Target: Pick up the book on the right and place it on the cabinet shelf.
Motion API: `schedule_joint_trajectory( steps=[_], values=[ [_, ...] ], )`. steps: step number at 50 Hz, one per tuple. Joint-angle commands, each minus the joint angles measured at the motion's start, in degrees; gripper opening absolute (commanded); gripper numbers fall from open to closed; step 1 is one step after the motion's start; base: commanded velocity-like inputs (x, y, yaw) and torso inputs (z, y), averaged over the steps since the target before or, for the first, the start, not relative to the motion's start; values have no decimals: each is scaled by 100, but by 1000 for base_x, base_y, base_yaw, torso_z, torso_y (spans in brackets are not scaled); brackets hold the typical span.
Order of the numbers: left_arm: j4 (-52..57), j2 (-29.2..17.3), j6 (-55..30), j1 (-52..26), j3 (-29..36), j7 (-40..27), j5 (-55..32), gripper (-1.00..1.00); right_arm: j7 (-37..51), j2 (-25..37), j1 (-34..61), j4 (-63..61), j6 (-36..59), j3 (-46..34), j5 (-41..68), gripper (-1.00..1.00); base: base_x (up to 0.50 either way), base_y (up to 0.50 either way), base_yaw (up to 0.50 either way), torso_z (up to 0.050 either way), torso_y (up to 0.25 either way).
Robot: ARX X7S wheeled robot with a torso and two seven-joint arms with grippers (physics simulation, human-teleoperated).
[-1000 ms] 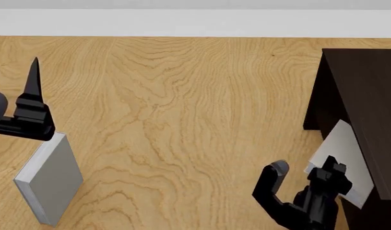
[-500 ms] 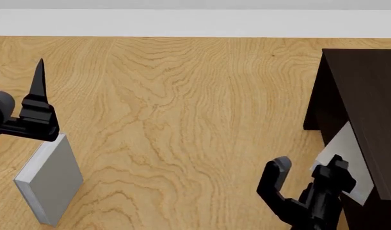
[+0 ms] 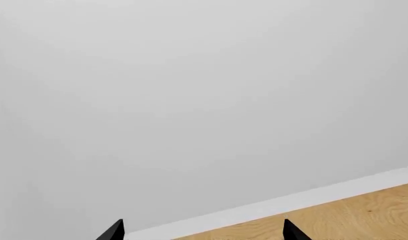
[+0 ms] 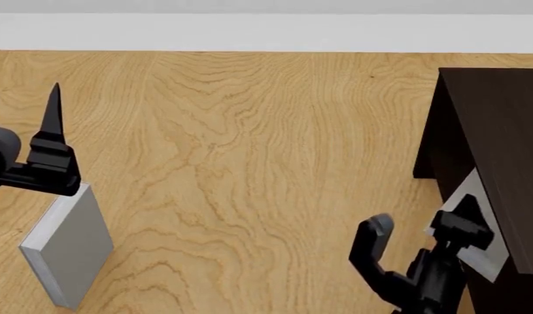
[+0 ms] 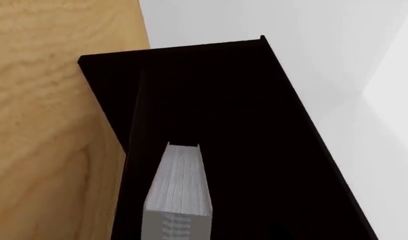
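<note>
Head view: book [image 4: 472, 199] tilted, long axis into cabinet [image 4: 501, 124].

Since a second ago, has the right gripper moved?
Yes. In the head view the right gripper with the book has shifted up and rightward, toward the cabinet.

A grey book [image 4: 67, 252] stands upright on the wooden bench [image 4: 240, 163], close to its left edge and toward the near side, turned at a slant so one corner points at me. Its pale long side and short end show. Beyond the bench's far edge a plain white wall [image 4: 266, 29] runs across; my left wrist view shows that wall [image 3: 204, 100] too.
</note>
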Motion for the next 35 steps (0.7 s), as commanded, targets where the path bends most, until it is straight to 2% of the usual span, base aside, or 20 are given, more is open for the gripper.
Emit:
schedule_joint_trajectory(
  steps=[1, 6, 13, 35],
  values=[
    [36, -25, -7, 20, -7, -18, -16, 100, -1131, 616, -215, -1323, 268, 401, 957, 100, 11, -4, 0, 0, -10],
    [51, -26, -19, 12, -22, -27, -35, 100, -1193, 846, -343, -2542, 799, 322, 945, 100, 2, -1, 0, 0, -4],
    [48, -45, -2, 18, -38, -29, -47, 100, -1292, 913, -359, -3325, 1106, 188, 891, 100, 1, 0, 1, -3, -3],
    [48, -52, 4, 12, -23, -55, -79, 100, -1486, 924, -344, -4340, 1367, 32, 887, 100, 0, 0, 0, 0, 0]
  ],
)
